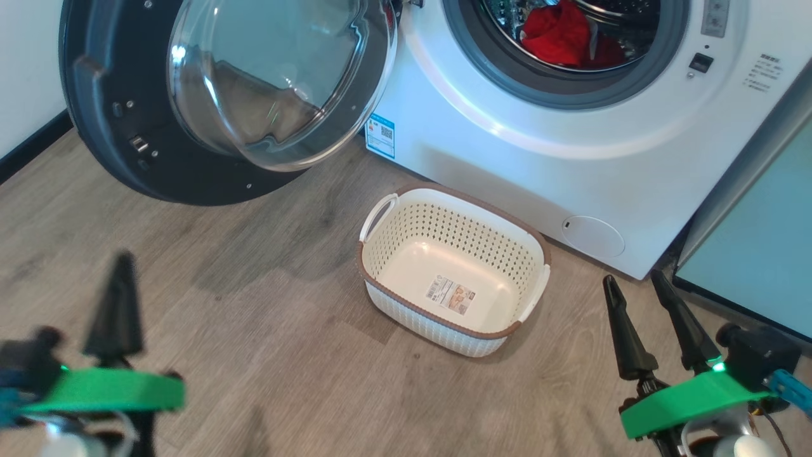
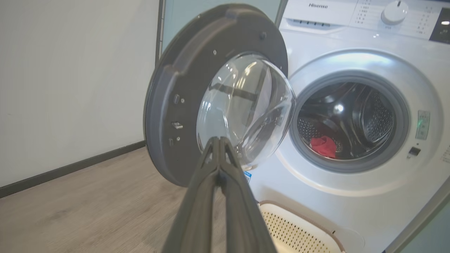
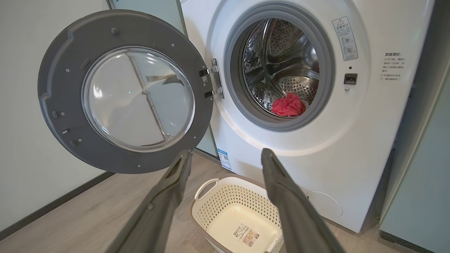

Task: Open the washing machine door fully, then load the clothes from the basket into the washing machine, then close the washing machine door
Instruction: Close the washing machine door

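**Loaded, but not shut yet**

We see the washing machine (image 1: 507, 146) standing big and white at the far side of the wooden floor (image 1: 254, 330). The washing machine door (image 3: 59, 88) is swung wide open to the left and hangs on its metal hinge (image 3: 213, 82). It has a wide dark rim and a clear, bulging glass middle. Inside the shiny drum (image 3: 281, 45) with its little holes lie the clothes (image 3: 288, 105), a red bundle low down near the front. We think there is a bit of white in the bundle, but it is too small to be sure.

The basket (image 1: 457, 235) sits on the floor close in front of the machine, nearer to us. We can look right down to the label (image 1: 450, 295) on its base. A blue sticker (image 1: 380, 135) is low on the machine's front at the left, and a round flap (image 1: 593, 236) is low at the right. A pale teal cabinet (image 1: 761, 241) stands just beside the machine on the right.

The left gripper (image 2: 218, 144) is low at the near left, above the floor. Its two dark fingers are pressed tight together with nothing between them. They point toward the open door, apart from it. The right gripper (image 1: 633, 279) is low at the near right, to the right of the basket. Its fingers are spread wide and hold nothing.
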